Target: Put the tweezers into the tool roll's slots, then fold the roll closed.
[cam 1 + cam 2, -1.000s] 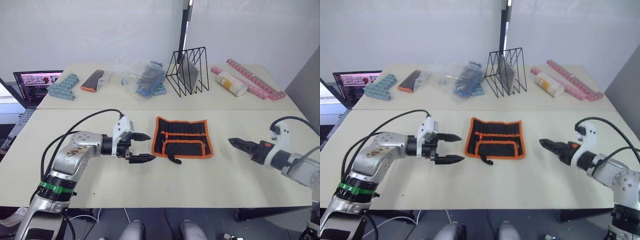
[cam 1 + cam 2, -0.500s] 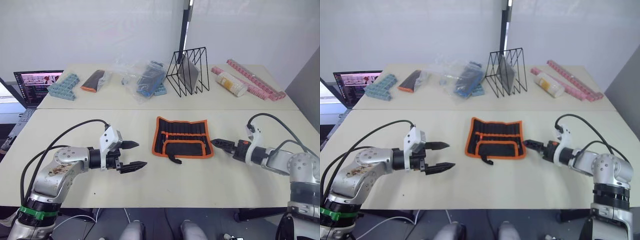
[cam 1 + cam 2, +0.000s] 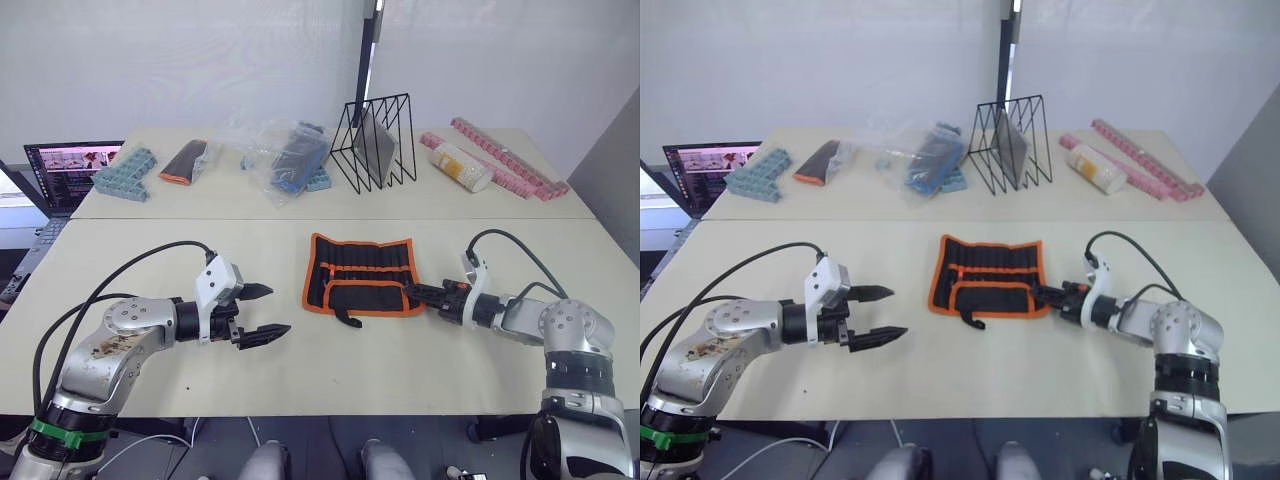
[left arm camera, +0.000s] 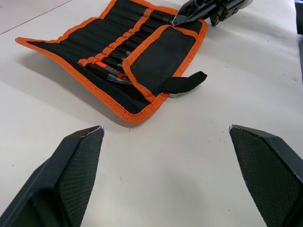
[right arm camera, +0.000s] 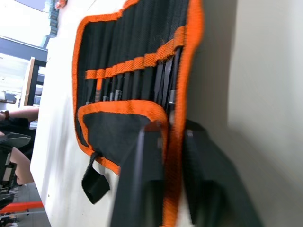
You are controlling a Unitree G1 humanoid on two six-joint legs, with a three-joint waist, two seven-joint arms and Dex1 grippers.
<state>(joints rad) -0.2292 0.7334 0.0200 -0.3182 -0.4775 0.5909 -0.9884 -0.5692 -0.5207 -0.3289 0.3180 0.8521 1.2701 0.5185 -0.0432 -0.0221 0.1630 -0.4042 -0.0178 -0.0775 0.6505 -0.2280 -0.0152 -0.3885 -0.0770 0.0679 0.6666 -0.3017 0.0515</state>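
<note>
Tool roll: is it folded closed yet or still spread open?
Spread open. The tool roll lies flat on the table, its slots exposed, with only its lower flap over them. The right tool is at its edge.

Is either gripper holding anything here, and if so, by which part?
The right gripper straddles the tool roll at its orange right edge; a firm pinch cannot be told. The left gripper is open and holds nothing.

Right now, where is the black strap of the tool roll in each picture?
Left eye view: strap at the roll's near edge, centre.
Right eye view: same spot.
Left wrist view: right of centre.
Right wrist view: lower left.
Shared landmark: the orange trim.
</note>
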